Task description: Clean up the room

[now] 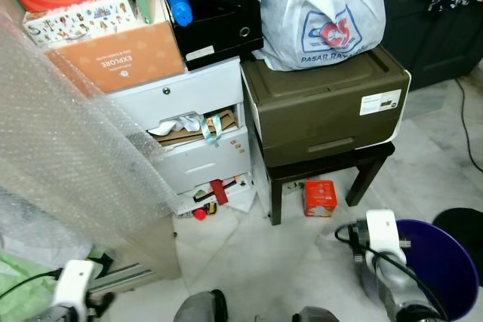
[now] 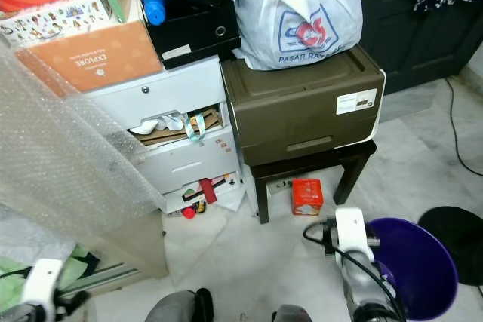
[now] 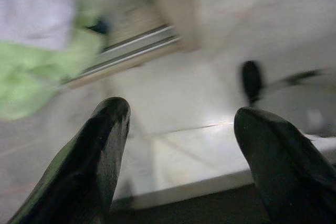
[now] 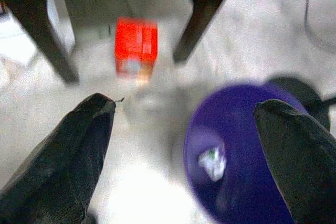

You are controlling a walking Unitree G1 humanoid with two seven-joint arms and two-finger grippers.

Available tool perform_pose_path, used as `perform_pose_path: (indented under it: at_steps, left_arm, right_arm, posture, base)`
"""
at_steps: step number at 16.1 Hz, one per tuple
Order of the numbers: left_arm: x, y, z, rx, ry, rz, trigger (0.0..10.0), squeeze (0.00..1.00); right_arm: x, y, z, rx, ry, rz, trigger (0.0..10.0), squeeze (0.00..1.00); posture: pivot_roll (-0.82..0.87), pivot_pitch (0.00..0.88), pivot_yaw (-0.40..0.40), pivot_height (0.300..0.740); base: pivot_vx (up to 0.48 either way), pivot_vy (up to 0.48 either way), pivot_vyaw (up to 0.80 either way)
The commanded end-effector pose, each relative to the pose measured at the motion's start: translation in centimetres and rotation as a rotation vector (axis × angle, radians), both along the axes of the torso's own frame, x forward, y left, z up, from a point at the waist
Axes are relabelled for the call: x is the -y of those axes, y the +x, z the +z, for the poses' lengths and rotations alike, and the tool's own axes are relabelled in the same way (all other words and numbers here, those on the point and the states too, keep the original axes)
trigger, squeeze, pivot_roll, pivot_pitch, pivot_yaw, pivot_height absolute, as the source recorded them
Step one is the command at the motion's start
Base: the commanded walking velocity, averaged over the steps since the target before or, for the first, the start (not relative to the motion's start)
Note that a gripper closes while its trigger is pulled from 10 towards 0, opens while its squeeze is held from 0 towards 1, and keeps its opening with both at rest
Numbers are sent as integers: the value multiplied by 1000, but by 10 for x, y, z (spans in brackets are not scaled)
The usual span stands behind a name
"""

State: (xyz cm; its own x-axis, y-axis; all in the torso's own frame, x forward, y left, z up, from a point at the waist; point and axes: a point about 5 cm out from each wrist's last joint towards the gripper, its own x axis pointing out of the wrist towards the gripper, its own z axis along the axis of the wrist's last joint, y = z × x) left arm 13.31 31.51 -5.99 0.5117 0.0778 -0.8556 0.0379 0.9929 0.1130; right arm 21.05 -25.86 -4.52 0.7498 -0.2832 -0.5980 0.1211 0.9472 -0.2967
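Pale tiled floor (image 1: pixel 249 254), red box (image 1: pixel 319 197) under dark stool (image 1: pixel 362 164), purple bin (image 1: pixel 445 262) beside spread-fingered right gripper (image 4: pixel 184 129); left gripper (image 3: pixel 178 129) likewise spread.

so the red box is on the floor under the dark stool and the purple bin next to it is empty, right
Not quite. The red box does sit on the floor under the dark stool, but the purple bin is not empty: the right wrist view shows a crumpled white scrap inside it.

White stone floor (image 1: pixel 249 254); grey drawers (image 1: pixel 192 130) stand beside a brown drawer box (image 1: pixel 324 103) on a dark stool (image 1: pixel 362 167)
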Motion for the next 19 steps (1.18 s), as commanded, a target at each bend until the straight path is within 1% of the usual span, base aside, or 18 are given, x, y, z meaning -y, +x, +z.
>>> perform_pose_path:
  at_steps: [1,2,3,4,5,6,7,8,10,13,15,17,18,19]
  left_arm:
    - [-14,-3,4,1,72,46,10000,0]
    - [-15,0,5,14,94,87,10000,0]
    - [-16,5,5,25,155,180,10000,0]
    - [-14,7,4,35,180,222,10000,0]
    - [-11,9,3,40,179,234,10000,0]
    - [-2,11,-1,40,177,249,10000,0]
    - [0,11,-2,41,176,249,10000,0]
    - [13,15,-7,32,176,250,10000,0]
    - [21,20,-9,36,178,243,10000,0]
    - [27,28,-8,51,186,245,10000,0]
    - [36,40,-6,76,169,242,10000,0]
    - [44,52,-3,102,157,233,10000,0]
    - [47,57,-2,113,150,226,10000,0]
    - [49,58,-2,116,149,220,10000,0]
  right_arm:
    - [-1,-6,-6,-49,30,-20,10000,0]
    - [-1,-10,-9,-75,32,-24,10000,0]
    - [-3,-20,-17,-139,63,-43,10000,0]
    - [-5,-25,-21,-166,74,-39,10000,0]
    - [-6,-30,-24,-193,63,-25,10000,0]
    - [-8,-39,-30,-252,44,1,10000,0]
    - [-8,-41,-31,-263,42,5,10000,0]
    - [-9,-52,-36,-328,22,33,10000,0]
    - [-5,-53,-36,-332,21,24,10000,0]
    - [3,-49,-32,-320,13,0,10000,0]
    - [7,-48,-30,-317,8,-12,10000,0]
    - [5,-45,-30,-314,11,-9,10000,0]
    - [4,-44,-30,-315,16,-11,10000,0]
    - [3,-44,-30,-317,14,-9,10000,0]
  posture:
    - [-33,103,86,740]
    - [-43,94,78,740]
    - [-53,77,68,740]
    - [-60,66,62,740]
    - [-65,55,58,740]
    - [-75,37,54,740]
    - [-78,31,52,740]
    - [-80,17,48,740]
    - [-85,9,47,740]
    - [-105,0,50,740]
    - [-116,0,53,740]
    - [-119,0,55,740]
    - [-121,0,56,740]
    - [-124,0,59,740]
  base:
    - [0,0,0]
    - [0,0,0]
    - [0,0,0]
    - [0,0,606]
    - [0,0,794]
    - [0,0,794]
    - [0,0,794]
    - [0,0,794]
    - [0,0,788]
    - [0,0,735]
    - [0,0,0]
    - [0,0,0]
    - [0,0,0]
    - [0,0,-800]
